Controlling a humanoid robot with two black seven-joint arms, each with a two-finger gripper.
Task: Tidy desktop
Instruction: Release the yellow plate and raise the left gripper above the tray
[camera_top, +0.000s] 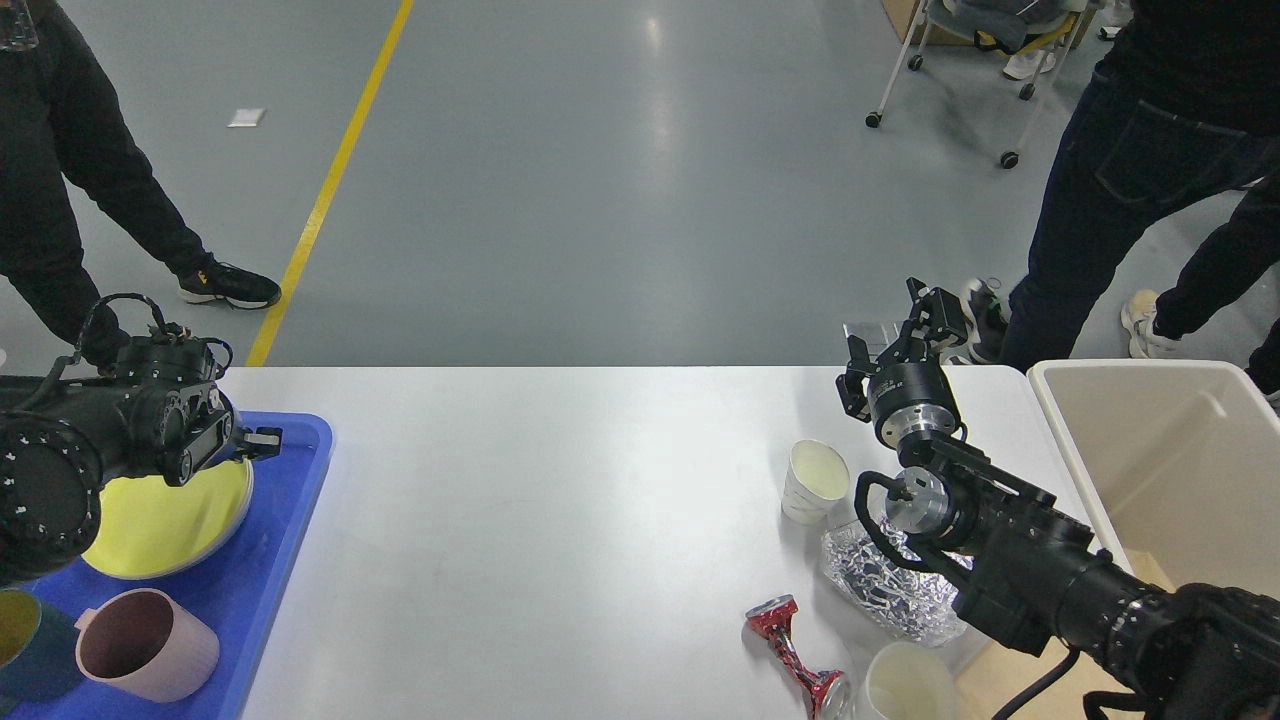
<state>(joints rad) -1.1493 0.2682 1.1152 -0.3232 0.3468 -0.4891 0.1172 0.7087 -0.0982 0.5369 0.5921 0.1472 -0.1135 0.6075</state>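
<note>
The white desktop (560, 520) fills the middle of the head view. On its right part lie a white paper cup (815, 480), a crumpled foil wad (885, 585), a crushed red can (795, 655) and a second white cup (905, 688) at the near edge. My right gripper (893, 340) is raised over the table's far right edge, beyond the paper cup, with its fingers apart and nothing clearly in them. My left gripper (258, 440) hovers over the yellow plate (165, 525) in the blue tray (295, 500). Its fingers are too small and dark to tell apart.
A beige bin (1150, 400) stands right of the table. The blue tray also holds a pink cup (150, 645) and a dark green cup (25, 640). One person (70, 170) stands at far left and another (1140, 190) at far right. A wheeled chair (960, 60) stands behind.
</note>
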